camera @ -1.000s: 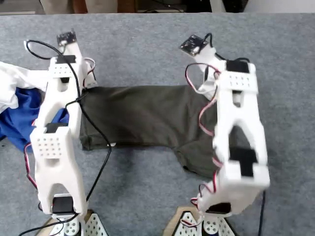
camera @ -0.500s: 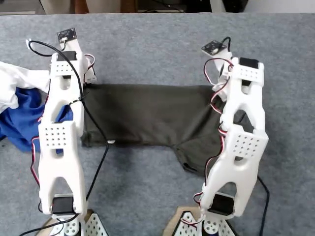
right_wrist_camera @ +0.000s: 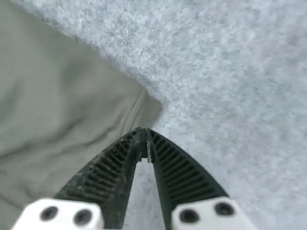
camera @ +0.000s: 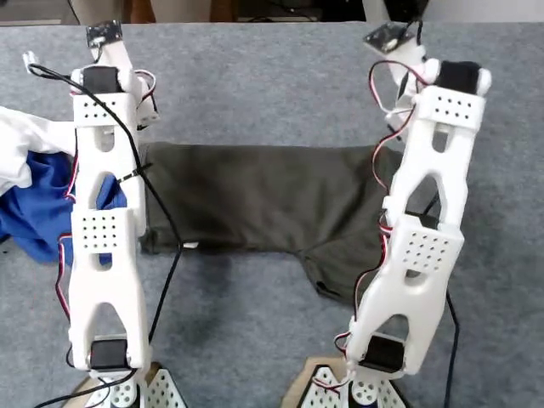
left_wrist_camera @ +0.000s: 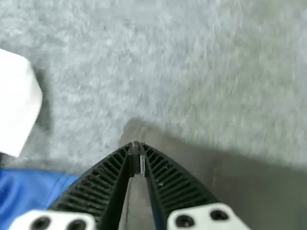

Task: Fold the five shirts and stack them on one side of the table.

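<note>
Grey table (camera: pixel 255 76) carries our olive shirt (camera: pixel 255 200), its long axis left to right, sleeve trailing toward the bases; our arms cover both ends. Our left gripper (left_wrist_camera: pixel 135 152) and right gripper (right_wrist_camera: pixel 144 140) each hover shut near a far corner.

Bare grey table (camera: pixel 255 85) lies open toward 12 o'clock, beyond the olive shirt (camera: pixel 255 200). At 9 o'clock a blue shirt (camera: pixel 34 212) and a white shirt (camera: pixel 21 144) crowd the left arm (camera: pixel 102 238). The right arm (camera: pixel 421 229) overhangs the olive shirt's 3 o'clock edge, and a black cable (camera: pixel 167 223) crosses its 9 o'clock edge.
</note>
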Available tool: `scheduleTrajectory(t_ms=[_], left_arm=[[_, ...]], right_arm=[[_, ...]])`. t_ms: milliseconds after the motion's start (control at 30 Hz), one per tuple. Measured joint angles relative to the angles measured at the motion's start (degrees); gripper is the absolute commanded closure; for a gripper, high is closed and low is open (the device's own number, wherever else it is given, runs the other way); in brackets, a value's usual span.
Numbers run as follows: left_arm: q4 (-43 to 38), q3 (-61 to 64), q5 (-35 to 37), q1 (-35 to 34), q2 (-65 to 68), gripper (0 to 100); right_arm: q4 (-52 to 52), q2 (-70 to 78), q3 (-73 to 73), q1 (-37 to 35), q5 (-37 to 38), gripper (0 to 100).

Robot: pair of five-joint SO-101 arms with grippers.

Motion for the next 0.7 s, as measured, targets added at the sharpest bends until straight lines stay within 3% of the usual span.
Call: scheduleTrajectory(t_ms=[167,333,567,700], left_arm=[[1.1,2.9,-2.5,1.1,0.0,98],[1.1,11.5,-2.9,1.1,-1.5,98],[0.5,41.2,-4.5,5.7,-27.1,98],[-7.2,61.4,-3.9,6.9,-39.5,98]], right_arm=[[2.7,-0.4,-4.1,0.0,0.0,99.4],[2.8,-4.7,4.0,0.1,0.0,99.5],[1.3,-21.6,25.7,0.0,-0.4,99.5],[-8.4,-24.5,40.1,0.0,-1.1,99.5]])
